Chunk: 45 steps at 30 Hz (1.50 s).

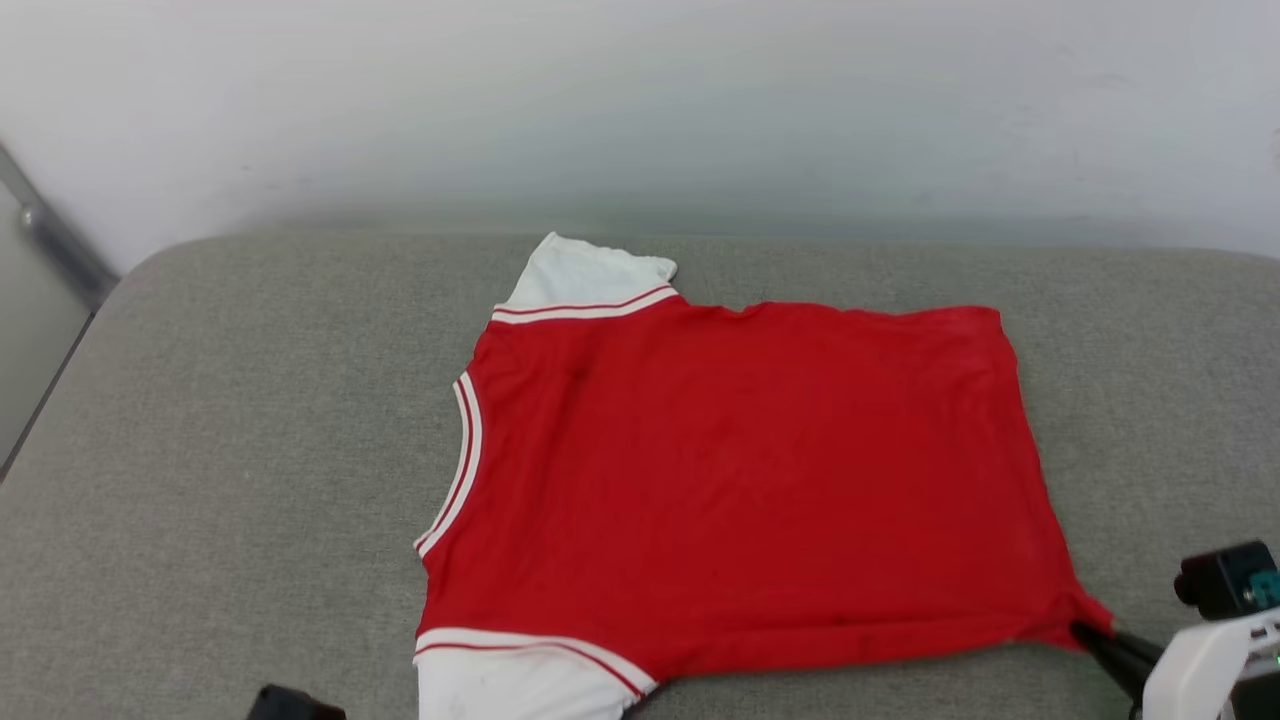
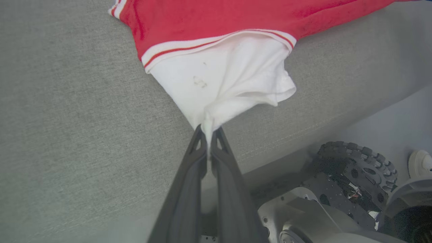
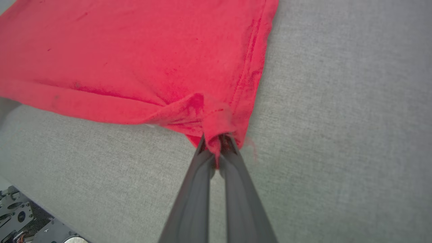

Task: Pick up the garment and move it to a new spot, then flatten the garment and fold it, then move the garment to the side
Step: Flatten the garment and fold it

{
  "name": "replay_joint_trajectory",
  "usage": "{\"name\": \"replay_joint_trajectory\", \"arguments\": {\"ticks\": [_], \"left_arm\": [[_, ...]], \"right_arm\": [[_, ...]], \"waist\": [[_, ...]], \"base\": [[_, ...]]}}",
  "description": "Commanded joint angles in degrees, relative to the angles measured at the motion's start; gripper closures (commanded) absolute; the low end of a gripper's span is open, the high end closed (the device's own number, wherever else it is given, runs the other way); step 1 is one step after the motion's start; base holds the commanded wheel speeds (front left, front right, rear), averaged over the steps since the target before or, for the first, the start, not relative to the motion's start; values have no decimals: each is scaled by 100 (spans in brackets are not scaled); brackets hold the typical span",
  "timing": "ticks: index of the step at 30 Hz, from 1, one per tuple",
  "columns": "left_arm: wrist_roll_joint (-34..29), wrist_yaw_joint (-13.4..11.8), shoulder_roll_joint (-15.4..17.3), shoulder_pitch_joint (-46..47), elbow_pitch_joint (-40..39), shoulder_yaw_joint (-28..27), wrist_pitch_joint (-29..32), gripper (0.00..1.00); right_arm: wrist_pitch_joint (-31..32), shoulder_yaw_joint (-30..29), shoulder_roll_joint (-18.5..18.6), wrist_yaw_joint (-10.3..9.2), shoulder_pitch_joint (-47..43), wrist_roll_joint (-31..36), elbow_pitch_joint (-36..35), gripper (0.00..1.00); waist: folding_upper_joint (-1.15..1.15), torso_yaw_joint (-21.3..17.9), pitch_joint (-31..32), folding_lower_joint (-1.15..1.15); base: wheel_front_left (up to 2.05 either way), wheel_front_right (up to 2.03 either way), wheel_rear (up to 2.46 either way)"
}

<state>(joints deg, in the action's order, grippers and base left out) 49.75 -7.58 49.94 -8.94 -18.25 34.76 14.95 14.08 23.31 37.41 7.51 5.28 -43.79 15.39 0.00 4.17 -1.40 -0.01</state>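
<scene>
T-shirt [image 1: 740, 480] lies spread mid-frame on the grey cushion [image 1: 250, 450]. Left gripper [image 2: 209, 130] is pinched tight on the white sleeve [image 2: 219, 77], and right gripper [image 3: 219, 140] is clamped on the red hem corner [image 3: 216, 114]. Thin bites, both! An uneven pull could slip one free or drag cloth over the near edge. Head view gives the whole spread; wrist views give each pinch close up.

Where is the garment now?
Head view: the garment lies spread across the grey cushion, its near white sleeve in the left gripper, its near hem corner in the right gripper.
</scene>
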Motion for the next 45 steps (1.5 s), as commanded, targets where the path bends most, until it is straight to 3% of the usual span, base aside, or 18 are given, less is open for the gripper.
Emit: {"name": "replay_joint_trajectory", "arguments": {"ticks": [1, 14, 26, 37, 45], "left_arm": [[11, -21, 31, -91, -42, 28, 25, 100], [-85, -66, 84, -156, -175, -40, -232, 100], [-370, 76, -93, 871, 13, -475, -615, 100], [-509, 375, -470, 2100, 886, -604, -724, 100], [-764, 642, -660, 2662, 1679, -286, -543, 100]], "right_arm": [[44, -55, 44, -4, -147, -51, -68, 100], [813, -555, -22, -3, -1123, -295, -1129, 100], [1175, -1122, -230, -3, -516, -291, -1636, 100], [1387, -1075, -391, -3, 436, 192, -1321, 100], [1364, -890, -515, -3, 857, 429, -949, 100]], "waist": [[0, -22, 23, 1], [0, -178, 3, 1], [0, -286, -646, 1], [0, -356, -1330, 1], [0, -357, -1529, 1]], "base": [[0, 0, 0], [0, 0, 0], [0, 0, 0], [0, 0, 0], [0, 0, 0]]}}
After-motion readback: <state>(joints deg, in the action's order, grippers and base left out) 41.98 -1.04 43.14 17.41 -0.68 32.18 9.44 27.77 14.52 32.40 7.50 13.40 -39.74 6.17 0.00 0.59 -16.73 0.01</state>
